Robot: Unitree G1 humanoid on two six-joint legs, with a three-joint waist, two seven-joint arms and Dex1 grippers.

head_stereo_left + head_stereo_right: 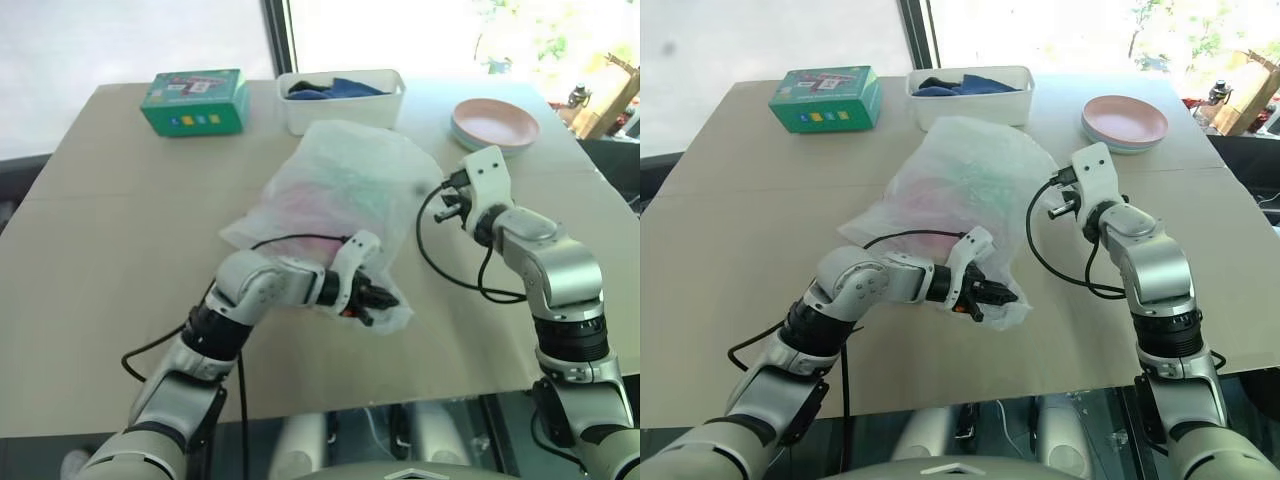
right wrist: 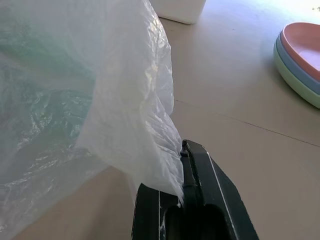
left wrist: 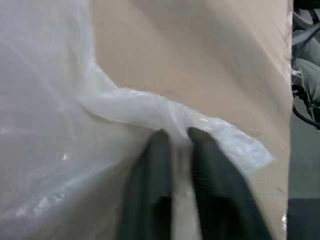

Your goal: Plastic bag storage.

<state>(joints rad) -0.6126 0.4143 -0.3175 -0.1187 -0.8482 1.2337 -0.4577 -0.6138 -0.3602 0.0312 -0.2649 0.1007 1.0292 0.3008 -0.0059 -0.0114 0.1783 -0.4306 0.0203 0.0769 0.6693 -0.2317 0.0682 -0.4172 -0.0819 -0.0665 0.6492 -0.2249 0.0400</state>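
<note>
Looking down from the head views: bag (image 1: 345, 190) heaped mid-table (image 1: 100, 280), between white bin (image 1: 340, 100) at the far side and the near edge. Left gripper (image 1: 372, 297) closing on the bag's near right corner; right gripper (image 1: 447, 205) pinching film at the bag's right side, lifted off the table. Green box (image 1: 194, 101) far left, stacked plates (image 1: 494, 125) far right, both well apart from the bag. Likely trouble: pulling the two pinches apart could stretch or tear thin film; lifting could spill whatever sits inside, since pink and green tints show through. Dragging toward the near edge could take the loose corner over it.

Seen from the left wrist: both fingers (image 3: 152, 185) closing but still slightly apart, with a crumpled fold of bag at the tips, bare table beyond. Only a small amount of film appears between the fingers, so a slip under a tug looks possible, leaving the corner to fall back.

Seen from the right wrist: black fingers (image 2: 197, 185) shut tight on a bunched edge of bag, the sheet hanging up and away from them. Hold looks firmer here, though the film is gathered in a narrow strip that could rip if loaded alone.

Bag itself: thin, translucent white, heavily creased, glossy in places, puffed with trapped air, much larger than either gripper. Likely to billow, cling and spring open again unless pressed flat.
</note>
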